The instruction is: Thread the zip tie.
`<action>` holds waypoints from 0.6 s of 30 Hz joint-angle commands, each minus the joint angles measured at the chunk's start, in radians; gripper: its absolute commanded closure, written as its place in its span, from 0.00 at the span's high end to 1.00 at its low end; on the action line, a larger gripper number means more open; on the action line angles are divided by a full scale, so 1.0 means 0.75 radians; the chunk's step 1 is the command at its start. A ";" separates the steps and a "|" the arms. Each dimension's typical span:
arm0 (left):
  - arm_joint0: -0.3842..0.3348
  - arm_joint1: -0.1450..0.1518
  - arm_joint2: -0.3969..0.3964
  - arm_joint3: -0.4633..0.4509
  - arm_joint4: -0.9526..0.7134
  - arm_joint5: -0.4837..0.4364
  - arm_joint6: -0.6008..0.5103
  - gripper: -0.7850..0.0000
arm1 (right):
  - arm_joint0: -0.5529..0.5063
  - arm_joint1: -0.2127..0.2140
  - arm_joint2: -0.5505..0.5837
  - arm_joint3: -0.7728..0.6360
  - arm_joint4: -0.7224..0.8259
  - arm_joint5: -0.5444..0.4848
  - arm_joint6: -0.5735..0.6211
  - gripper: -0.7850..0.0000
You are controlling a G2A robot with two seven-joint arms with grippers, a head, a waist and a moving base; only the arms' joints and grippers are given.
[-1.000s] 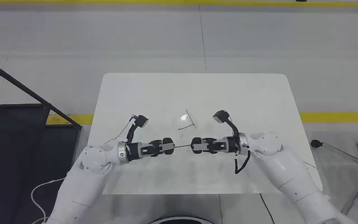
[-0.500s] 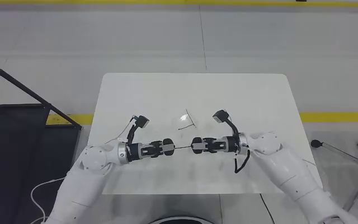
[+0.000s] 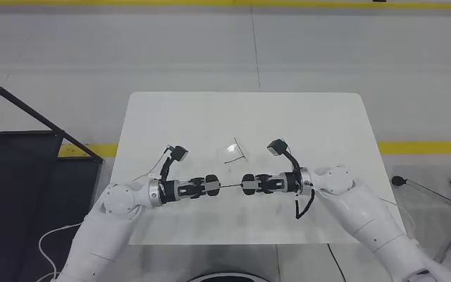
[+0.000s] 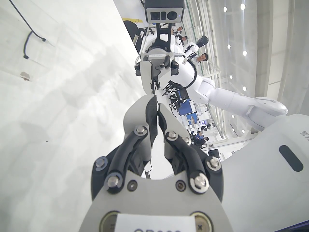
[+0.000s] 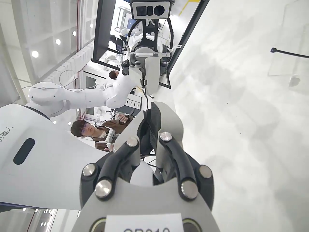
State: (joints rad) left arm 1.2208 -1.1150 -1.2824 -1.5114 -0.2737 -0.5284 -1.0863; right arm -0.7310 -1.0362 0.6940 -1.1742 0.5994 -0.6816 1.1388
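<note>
Two pincers face each other over the near half of the counter [image 3: 324,113] in the top view. The left pincer [image 3: 213,186] and right pincer [image 3: 245,185] point tip to tip, and the tie [image 3: 229,185] runs as a thin black line between them, off the surface. Farther in lie a spare tie [image 3: 237,151] and a clear sheet [image 3: 231,148], well apart from my work, so nothing stands in the way.

In the left wrist view, my left pincer [image 4: 157,108] is clenched on one end of the tie [image 4: 154,90], pads pressed together. The spare tie [image 4: 32,32] lies bent on the counter.

In the right wrist view, the right pincer [image 5: 146,115] is still closing on the other end of the tie [image 5: 145,97]. I cannot tell which end carries the head, or whether the tail is through it. As I judge it, I should keep both wrists on one line, close the gap slowly so the tie bows rather than kinks, and steer the tip square into the slot. A slight twist could make it miss.
</note>
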 commanded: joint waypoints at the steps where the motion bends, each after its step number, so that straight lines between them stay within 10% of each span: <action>1: -0.002 0.001 0.003 0.001 0.000 -0.004 0.001 0.00 | 0.005 0.002 -0.009 0.003 0.004 -0.003 -0.003 0.07; 9: -0.006 0.006 0.015 0.003 -0.002 -0.015 0.014 0.00 | 0.025 0.010 -0.042 0.013 0.016 -0.020 -0.020 0.00; 11: -0.003 0.007 0.017 0.003 -0.013 -0.015 0.028 0.78 | 0.029 0.012 -0.050 0.014 0.019 -0.024 -0.024 0.00; 12: -0.001 0.007 0.017 0.002 -0.024 -0.012 0.039 1.00 | 0.030 0.013 -0.051 0.015 0.021 -0.031 -0.031 0.00; 18: 0.013 0.006 0.009 0.004 -0.064 0.004 0.141 1.00 | 0.025 0.021 -0.052 0.045 0.025 -0.071 -0.072 0.00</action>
State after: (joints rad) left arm 1.2285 -1.1104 -1.2744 -1.5087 -0.3170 -0.5262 -0.9969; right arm -0.7110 -1.0210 0.6531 -1.1467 0.6158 -0.7289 1.0914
